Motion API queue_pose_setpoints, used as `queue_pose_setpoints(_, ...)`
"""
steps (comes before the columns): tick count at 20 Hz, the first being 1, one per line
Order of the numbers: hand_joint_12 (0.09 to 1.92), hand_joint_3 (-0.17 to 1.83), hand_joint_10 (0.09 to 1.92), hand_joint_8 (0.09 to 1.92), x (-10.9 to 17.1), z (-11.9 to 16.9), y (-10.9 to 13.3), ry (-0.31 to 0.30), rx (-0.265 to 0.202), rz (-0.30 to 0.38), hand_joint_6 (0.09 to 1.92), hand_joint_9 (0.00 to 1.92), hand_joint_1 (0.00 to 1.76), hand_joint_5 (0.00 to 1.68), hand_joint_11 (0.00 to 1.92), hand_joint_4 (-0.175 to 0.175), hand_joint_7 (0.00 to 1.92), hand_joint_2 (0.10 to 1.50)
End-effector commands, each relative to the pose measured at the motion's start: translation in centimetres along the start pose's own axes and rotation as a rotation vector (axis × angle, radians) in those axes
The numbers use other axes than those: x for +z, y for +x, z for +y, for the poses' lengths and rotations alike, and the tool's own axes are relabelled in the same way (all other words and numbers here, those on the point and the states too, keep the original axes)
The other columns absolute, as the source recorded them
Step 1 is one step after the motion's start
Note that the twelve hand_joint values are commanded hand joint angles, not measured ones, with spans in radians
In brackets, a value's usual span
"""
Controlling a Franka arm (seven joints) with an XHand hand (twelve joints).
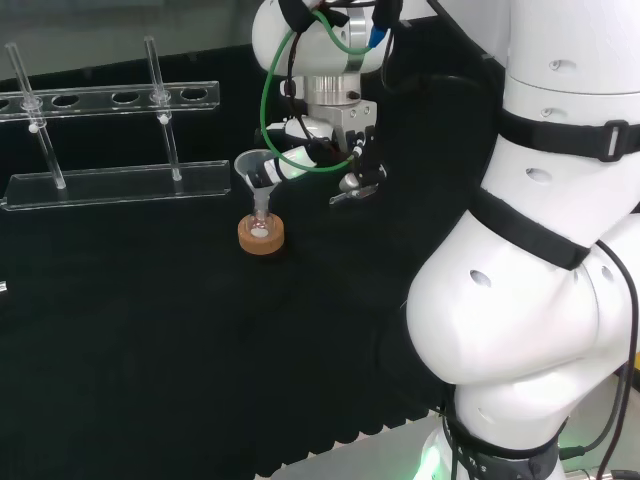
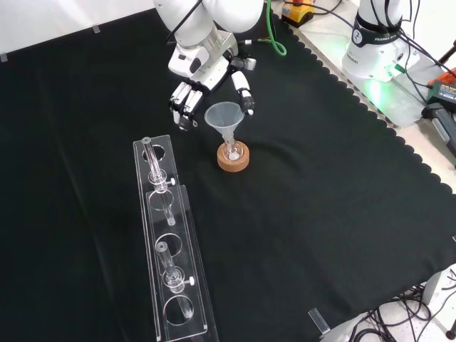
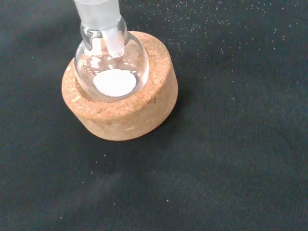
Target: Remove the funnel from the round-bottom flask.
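Cloth, black, is covering most of the bench in the front view, and my white arm is standing large at the right of the head view. A clear rack is lying along the left of the front view, with glass tubes standing in some of its holes; in the head view the same rack is sitting at the upper left, its right end close to the flask.

My hand is hanging just above and behind the funnel in the front view. Its fingers are pointing down to the left of the funnel's cone and its thumb is reaching down at the cone's right rim, so the cone is sitting between them. I am seeing the fingers only slightly bent and spread; whether any of them is touching the rim, I cannot tell.

The funnel is standing upright with its stem down in the neck of the round-bottom flask. The flask is resting in a cork ring near the cloth's middle. In the wrist view a patch of white powder is lying in the flask's bottom, with the funnel's stem ending just above it.
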State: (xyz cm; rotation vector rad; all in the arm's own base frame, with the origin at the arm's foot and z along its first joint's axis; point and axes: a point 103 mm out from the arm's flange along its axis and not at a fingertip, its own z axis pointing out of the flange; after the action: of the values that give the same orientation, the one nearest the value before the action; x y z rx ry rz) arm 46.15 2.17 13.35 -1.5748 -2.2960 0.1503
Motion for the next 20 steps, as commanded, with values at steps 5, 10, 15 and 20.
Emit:
queue_pose_setpoints(5,1.61,0.08,0.87,0.14,-0.4,-0.2,0.1,0.017,0.008,-0.027,0.09,0.0,0.17,0.05,0.02,-0.135,0.0,0.69)
queue_pose_setpoints(10,1.61,0.08,0.87,0.14,-1.6,-1.0,1.1,0.021,0.021,-0.075,0.09,0.0,0.17,0.06,0.03,-0.136,0.0,0.7)
queue_pose_setpoints(15,1.61,0.08,0.87,0.15,-2.1,-1.7,1.9,0.033,0.02,-0.094,0.09,0.0,0.16,0.06,0.03,-0.14,0.0,0.7)
queue_pose_setpoints(20,1.61,0.08,0.86,0.15,-1.7,-1.5,2.4,0.045,0.023,-0.086,0.09,0.0,0.16,0.06,0.03,-0.143,0.0,0.71)
